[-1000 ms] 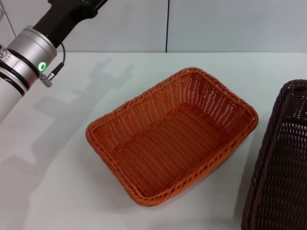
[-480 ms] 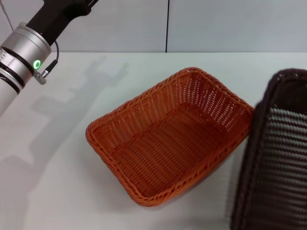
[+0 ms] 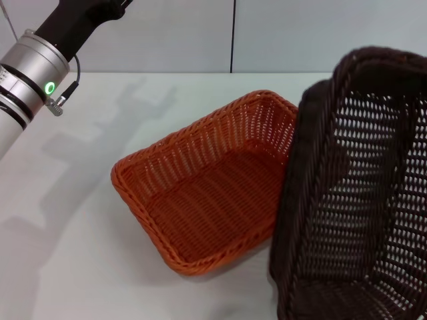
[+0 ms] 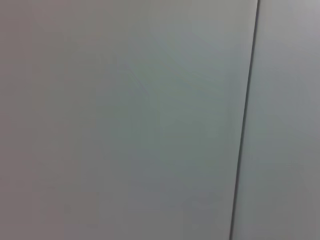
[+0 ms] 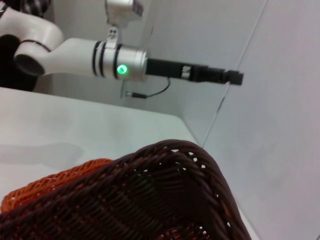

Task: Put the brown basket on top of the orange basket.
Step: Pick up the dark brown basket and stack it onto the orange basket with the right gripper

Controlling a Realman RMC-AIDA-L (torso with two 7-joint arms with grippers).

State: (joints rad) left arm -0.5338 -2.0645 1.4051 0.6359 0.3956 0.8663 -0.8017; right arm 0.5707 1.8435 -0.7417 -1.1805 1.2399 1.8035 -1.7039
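The orange basket [image 3: 200, 200] sits on the white table, open side up; its rim also shows in the right wrist view [image 5: 50, 187]. The brown basket [image 3: 360, 200] is off the table at the right, tilted steeply with its open side facing the camera, and it covers the orange basket's right end. Its braided rim fills the lower part of the right wrist view [image 5: 150, 200]. My right gripper is not visible in any view. My left arm [image 3: 40, 60] is raised at the far left, well away from both baskets; its gripper [image 5: 232, 77] shows far off in the right wrist view.
The white table [image 3: 67, 253] extends to the left and front of the orange basket. A grey panelled wall [image 3: 300, 33] stands behind the table. The left wrist view shows only that wall [image 4: 125, 120].
The brown basket has risen from the table at the right edge, tipped up and moved left over the orange basket's right end. The orange basket has shifted slightly left.
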